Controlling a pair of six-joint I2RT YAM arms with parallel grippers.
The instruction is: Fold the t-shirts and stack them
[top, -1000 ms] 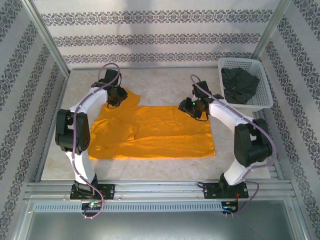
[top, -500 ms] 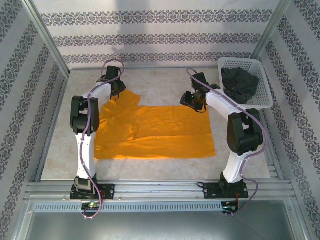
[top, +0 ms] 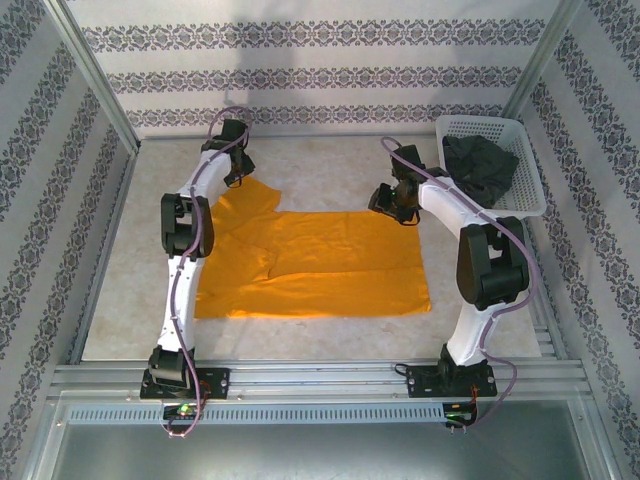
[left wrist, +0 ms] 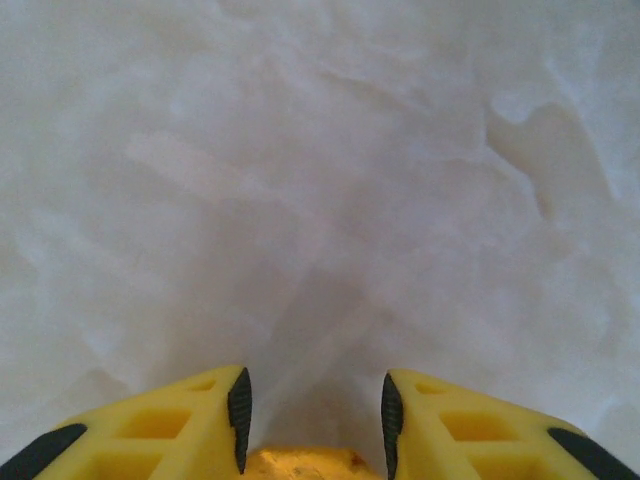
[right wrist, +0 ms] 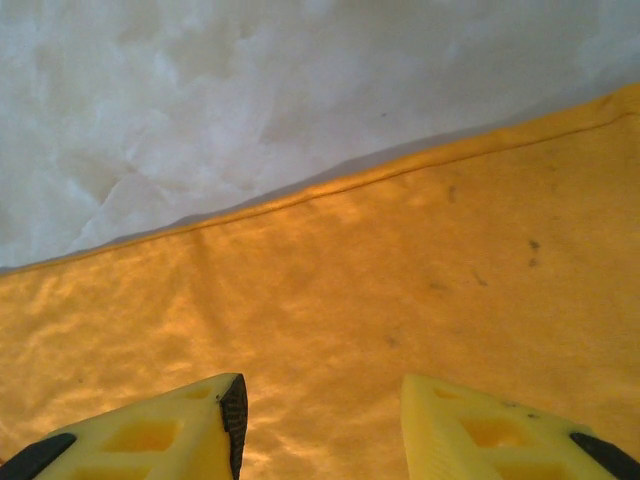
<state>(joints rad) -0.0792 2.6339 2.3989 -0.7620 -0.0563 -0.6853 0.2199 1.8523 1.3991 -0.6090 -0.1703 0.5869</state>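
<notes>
The orange-yellow t-shirt (top: 330, 260) lies spread flat on the pale table, one sleeve pointing to the far left. My left gripper (top: 240, 178) sits at that sleeve's tip. In the left wrist view the left gripper (left wrist: 315, 385) has its jaws apart, with a small hump of orange cloth (left wrist: 300, 463) low between them and bare table ahead. My right gripper (top: 392, 205) hovers over the shirt's far right corner. In the right wrist view the right gripper (right wrist: 323, 385) stands open above orange cloth (right wrist: 380, 290) near the hem. The charcoal t-shirt (top: 480, 165) is bundled in the basket.
The white lattice basket (top: 480, 121) stands at the far right corner, close to the right arm. Patterned walls and aluminium posts (top: 95, 75) enclose the table on three sides. A metal rail (top: 320, 375) runs along the near edge by the arm bases.
The left arm has stretched toward the far wall, reaching the sleeve's tip, and its jaws have widened. The right gripper has shifted slightly back and right over the shirt's corner.
</notes>
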